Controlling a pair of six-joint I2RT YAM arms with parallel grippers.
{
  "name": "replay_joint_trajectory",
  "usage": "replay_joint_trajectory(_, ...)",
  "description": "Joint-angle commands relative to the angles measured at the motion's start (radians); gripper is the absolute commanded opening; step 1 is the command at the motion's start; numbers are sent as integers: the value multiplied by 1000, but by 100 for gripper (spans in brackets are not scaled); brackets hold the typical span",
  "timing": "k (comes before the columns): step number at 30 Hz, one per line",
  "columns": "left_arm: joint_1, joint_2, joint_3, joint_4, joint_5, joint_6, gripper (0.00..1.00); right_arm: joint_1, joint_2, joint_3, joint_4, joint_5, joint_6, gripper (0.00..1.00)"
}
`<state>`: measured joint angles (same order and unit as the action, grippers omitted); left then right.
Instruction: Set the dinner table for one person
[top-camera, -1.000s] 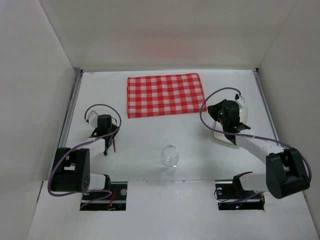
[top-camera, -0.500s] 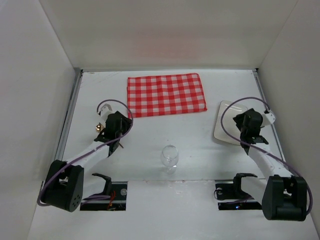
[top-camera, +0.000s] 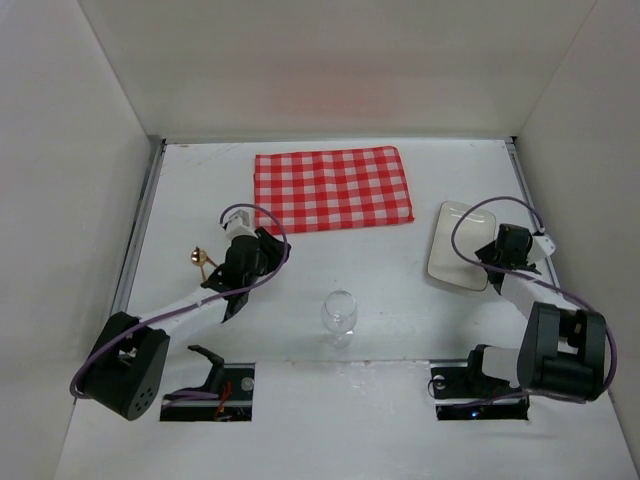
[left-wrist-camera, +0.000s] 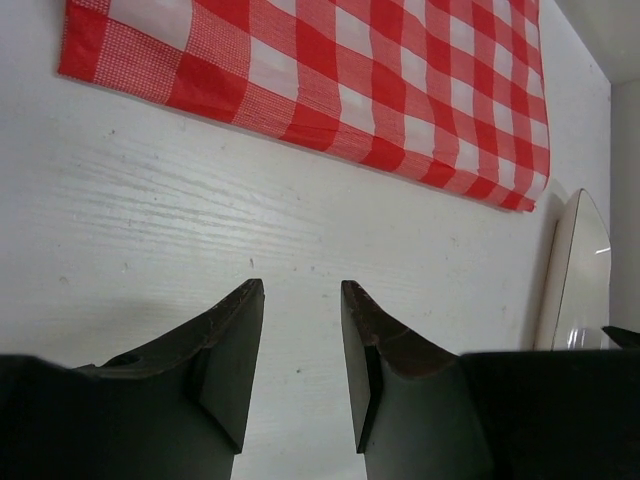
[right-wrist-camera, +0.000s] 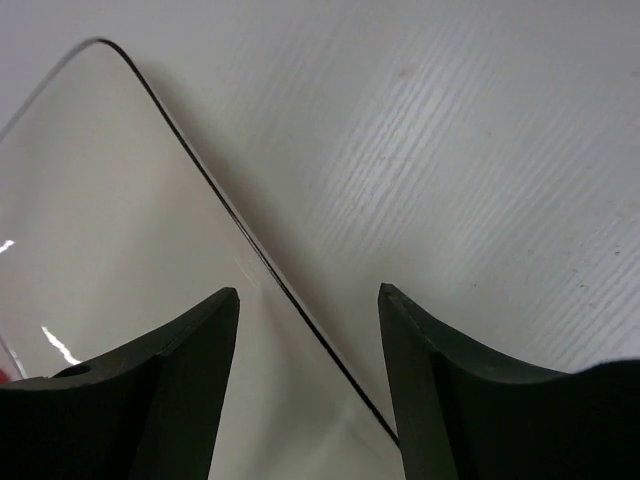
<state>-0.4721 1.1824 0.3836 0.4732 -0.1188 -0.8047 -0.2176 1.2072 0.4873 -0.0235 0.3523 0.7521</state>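
Observation:
The dinner table (top-camera: 385, 285) is a matte-white top. On it lie a red-and-white checked cloth (top-camera: 332, 188) at the back, a white rectangular plate (top-camera: 458, 245) on the right and a clear wine glass (top-camera: 339, 314) near the front middle. My left gripper (top-camera: 262, 248) hovers just in front of the cloth's near-left corner (left-wrist-camera: 120, 70); it (left-wrist-camera: 300, 288) is open with only bare table between its fingers. My right gripper (top-camera: 490, 255) is open astride the plate's right edge (right-wrist-camera: 240, 240), one finger over the plate (right-wrist-camera: 90, 200), the other over the table.
A small gold-coloured item (top-camera: 199, 259) lies on the table left of my left arm. Metal rails (top-camera: 140, 230) run along the table's sides, and white walls close it in on three sides. The plate's edge (left-wrist-camera: 575, 270) shows at the right of the left wrist view.
My left arm swung from the left side toward the cloth and its jaws opened a little, uncovering the gold item. My right arm drew back from over the plate to its right edge and opened.

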Motion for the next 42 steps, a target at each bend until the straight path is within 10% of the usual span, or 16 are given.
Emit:
replay_joint_trajectory(1, -13, 3, -6, 91, 25, 16, 35, -18, 74, 53, 53, -82, -36, 61)
replay_joint_trajectory(10, -15, 3, -2, 88, 38, 13, 35, 8, 49, 37, 31, -140, -11, 30)
replay_joint_trajectory(21, 3, 5, -6, 84, 38, 7, 35, 82, -48, 10, 7, -193, 13, 50)
replay_joint_trajectory(34, 5, 17, -6, 87, 30, 10, 35, 71, 48, -36, 77, -187, 49, 12)
replay_joint_trajectory(38, 2, 19, -6, 87, 30, 9, 35, 134, -40, -85, 36, -170, 88, 19)
replay_joint_trajectory(42, 5, 26, -6, 90, 33, 7, 34, 162, -152, -125, 42, -127, 81, 54)
